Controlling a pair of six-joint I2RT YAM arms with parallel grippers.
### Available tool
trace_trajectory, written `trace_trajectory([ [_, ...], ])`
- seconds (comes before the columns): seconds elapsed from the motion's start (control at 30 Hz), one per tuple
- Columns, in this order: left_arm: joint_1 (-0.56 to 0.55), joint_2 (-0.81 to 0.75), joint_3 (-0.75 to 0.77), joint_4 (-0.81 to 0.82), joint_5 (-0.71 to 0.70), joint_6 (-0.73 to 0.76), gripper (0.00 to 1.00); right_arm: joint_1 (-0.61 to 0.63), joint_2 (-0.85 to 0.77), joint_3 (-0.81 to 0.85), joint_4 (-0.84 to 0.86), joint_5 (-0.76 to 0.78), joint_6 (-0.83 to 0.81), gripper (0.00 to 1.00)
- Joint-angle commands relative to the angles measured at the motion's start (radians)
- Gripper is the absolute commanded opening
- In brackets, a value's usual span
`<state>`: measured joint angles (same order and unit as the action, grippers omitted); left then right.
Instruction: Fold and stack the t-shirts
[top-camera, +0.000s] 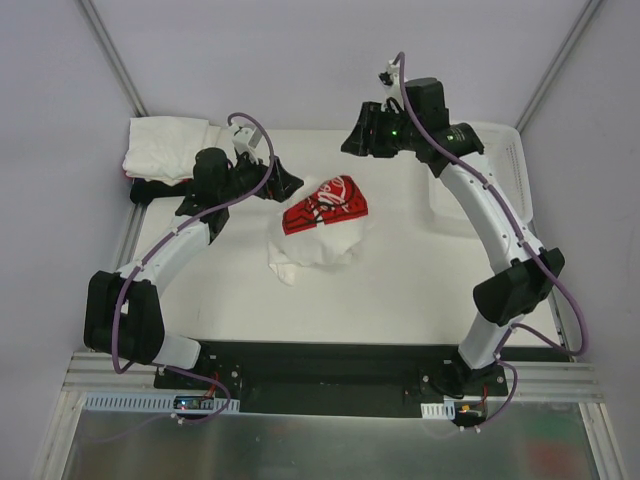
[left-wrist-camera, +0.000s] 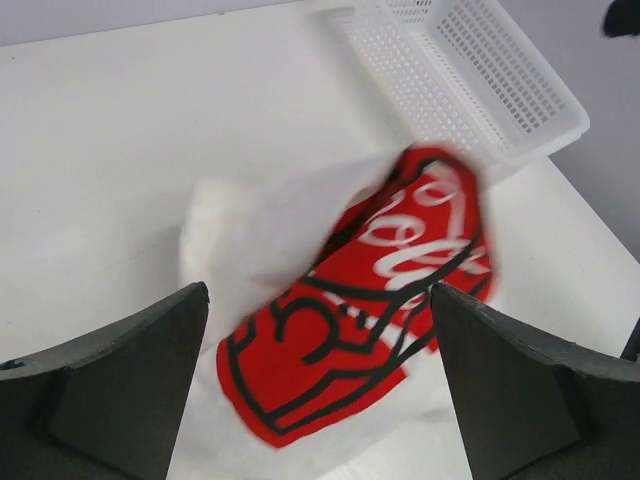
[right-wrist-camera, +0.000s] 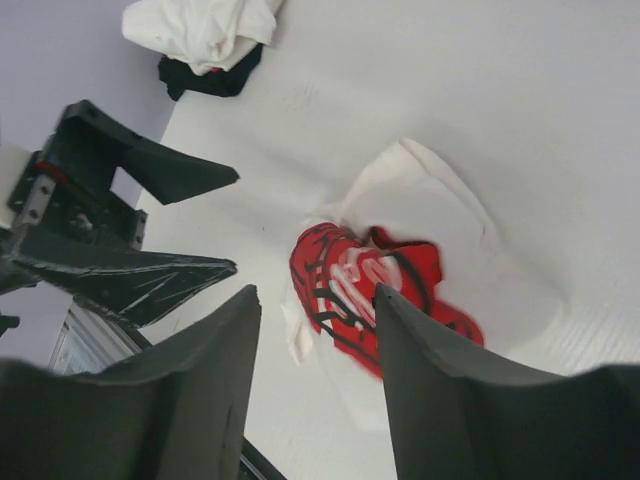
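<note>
White tabletop (top-camera: 400, 290) runs wall to wall. Above it the left gripper (top-camera: 288, 183) hovers with fingers spread wide, holding nothing. The right gripper (top-camera: 355, 140) hangs with fingers parted, also empty. Between them, touching neither, the red-printed t-shirt (top-camera: 325, 212) is still falling, rumpled, onto mid-table. A heap of white t-shirts (top-camera: 170, 145) rests on a black t-shirt (top-camera: 150, 188) in the far left corner. The mesh basket (top-camera: 505, 165) stands at the right edge.

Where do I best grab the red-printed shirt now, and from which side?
Probably the loose white corner of the red-printed shirt, which sticks out toward the arms' bases. Come from above on the left side with the left gripper; the middle is bunched.
</note>
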<state>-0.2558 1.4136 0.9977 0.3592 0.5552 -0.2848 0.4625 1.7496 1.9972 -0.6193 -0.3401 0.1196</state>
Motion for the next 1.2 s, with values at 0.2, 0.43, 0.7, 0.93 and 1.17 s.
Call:
trace_trajectory([
  [0.2,-0.005,-0.054,0.004,0.038,0.0,0.003,0.92,-0.123,0.082,-0.162,0.084,0.006,-0.009,0.57],
  [0.43,-0.005,-0.068,0.009,0.026,0.003,0.009,0.92,-0.212,0.243,-0.15,0.156,-0.036,0.025,0.54],
  [0.7,-0.005,-0.1,0.013,0.009,0.0,0.021,0.92,-0.288,0.422,-0.095,0.204,-0.08,0.069,0.54],
  [0.93,-0.005,-0.117,0.012,0.007,0.002,0.021,0.92,-0.36,0.461,-0.116,0.213,-0.086,0.078,0.55],
  [1.17,-0.005,-0.114,0.009,0.009,0.002,0.022,0.92,-0.426,0.427,-0.204,0.259,-0.092,0.087,0.56],
])
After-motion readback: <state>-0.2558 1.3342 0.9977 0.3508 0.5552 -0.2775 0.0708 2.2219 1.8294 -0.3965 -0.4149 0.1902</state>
